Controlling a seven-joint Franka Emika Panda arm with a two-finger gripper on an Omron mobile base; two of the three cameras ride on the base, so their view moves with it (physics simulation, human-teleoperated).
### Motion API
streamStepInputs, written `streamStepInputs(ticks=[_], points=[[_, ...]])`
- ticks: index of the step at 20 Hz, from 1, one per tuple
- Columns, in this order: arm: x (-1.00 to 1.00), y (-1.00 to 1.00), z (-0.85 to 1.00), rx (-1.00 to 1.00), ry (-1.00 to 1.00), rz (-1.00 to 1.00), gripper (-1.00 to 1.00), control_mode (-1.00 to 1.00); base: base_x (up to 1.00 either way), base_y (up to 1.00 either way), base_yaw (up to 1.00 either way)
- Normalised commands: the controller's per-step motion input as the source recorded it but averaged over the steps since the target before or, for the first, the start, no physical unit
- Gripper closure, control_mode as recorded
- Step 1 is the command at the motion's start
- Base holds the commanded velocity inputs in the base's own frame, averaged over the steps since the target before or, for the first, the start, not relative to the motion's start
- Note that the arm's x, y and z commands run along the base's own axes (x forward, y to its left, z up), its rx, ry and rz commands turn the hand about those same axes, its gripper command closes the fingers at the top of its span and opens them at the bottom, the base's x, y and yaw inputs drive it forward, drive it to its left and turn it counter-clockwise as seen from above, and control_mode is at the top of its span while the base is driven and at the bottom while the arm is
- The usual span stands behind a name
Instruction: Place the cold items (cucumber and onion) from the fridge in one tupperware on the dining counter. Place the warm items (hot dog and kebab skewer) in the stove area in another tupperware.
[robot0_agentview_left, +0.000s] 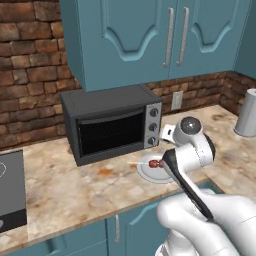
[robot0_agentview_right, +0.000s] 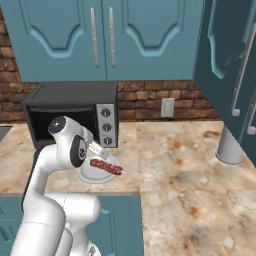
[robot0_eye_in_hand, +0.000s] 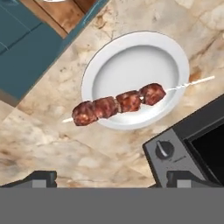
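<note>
The gripper (robot0_eye_in_hand: 109, 179) hangs released above the desk (robot0_eye_in_hand: 65, 144), jaws spread wide and holding nothing; its two dark tips rise at the bottom of the hand view, one at each side. Straight ahead of them along the line of sight, so below the hand, lies the skewer (robot0_eye_in_hand: 119, 103). In the hand view its long axis runs roughly across the picture with a slight slant, about in line with the gap between the tips, so I judge the hand needs a turn about its own axis before the jaws can close across the meat instead of along the stick. There is a single arm, so no choice of side arises.

The skewer rests on a white plate (robot0_eye_in_hand: 144, 57), four brown chunks threaded on a thin pale stick whose ends reach past the rim on both sides. One end of the meat overhangs the plate edge; the rest sits over the plate's well. Nothing else is on the plate.

Just beside the plate stands the black oven (robot0_agentview_left: 112, 122), its knob panel nearest the plate. Farther along the desk a grey cylinder (robot0_agentview_right: 229, 146) stands upright, well apart. At the left edge of the left base view is a dark cooktop (robot0_agentview_left: 11, 190).
</note>
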Motion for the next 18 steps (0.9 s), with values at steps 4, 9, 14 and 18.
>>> streamStepInputs(ticks=[4, 9, 14, 18], points=[[-0.05, -0.03, -0.03, 0.32, 0.35, -0.15, -1.00, -1.00, 0.00, 0.00, 0.00], [0.00, 0.11, -0.07, 0.26, 0.28, -0.46, -1.00, -1.00, 0.00, 0.00, 0.00], [0.00, 0.01, -0.45, 0.14, 0.25, -0.44, -1.00, -1.00, 0.00, 0.00, 0.00], [0.00, 0.00, -0.28, 0.33, -0.06, -0.30, -1.00, -1.00, 0.00, 0.00, 0.00]])
